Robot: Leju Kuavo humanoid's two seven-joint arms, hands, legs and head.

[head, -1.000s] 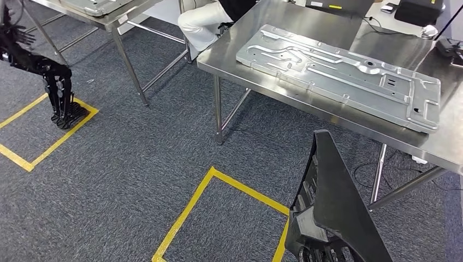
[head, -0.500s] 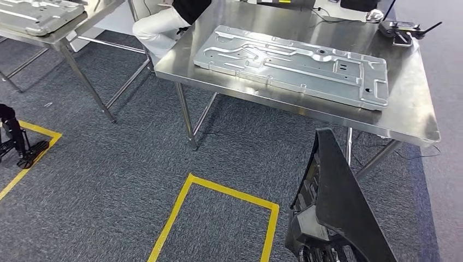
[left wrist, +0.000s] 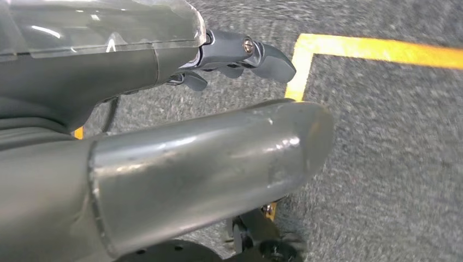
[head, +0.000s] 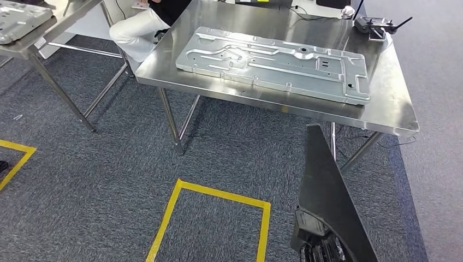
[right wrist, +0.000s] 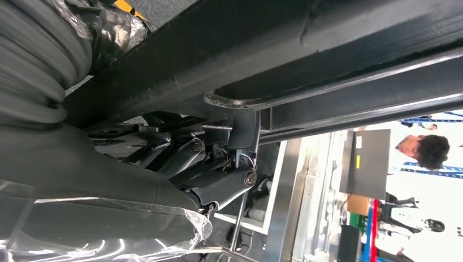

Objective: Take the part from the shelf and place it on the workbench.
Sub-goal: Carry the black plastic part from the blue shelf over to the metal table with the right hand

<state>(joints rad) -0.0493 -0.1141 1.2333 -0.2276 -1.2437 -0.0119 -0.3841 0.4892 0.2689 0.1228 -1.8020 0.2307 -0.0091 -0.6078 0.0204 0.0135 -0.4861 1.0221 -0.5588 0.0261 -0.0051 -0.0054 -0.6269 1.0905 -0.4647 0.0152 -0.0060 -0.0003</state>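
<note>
Camera swung right, one black part (head: 327,202) held, two workbenches (head: 393,103)

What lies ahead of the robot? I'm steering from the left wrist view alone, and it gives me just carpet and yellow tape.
Observer: The head view shows a steel workbench ahead, with a large metal panel lying flat on it.
Operator: Is the right hand carrying the part?
Observer: Yes. In the right wrist view, the right hand grips the edge of the black part.
Operator: Anyone nearby?
Observer: A person sits at the bench's far corner.
</note>
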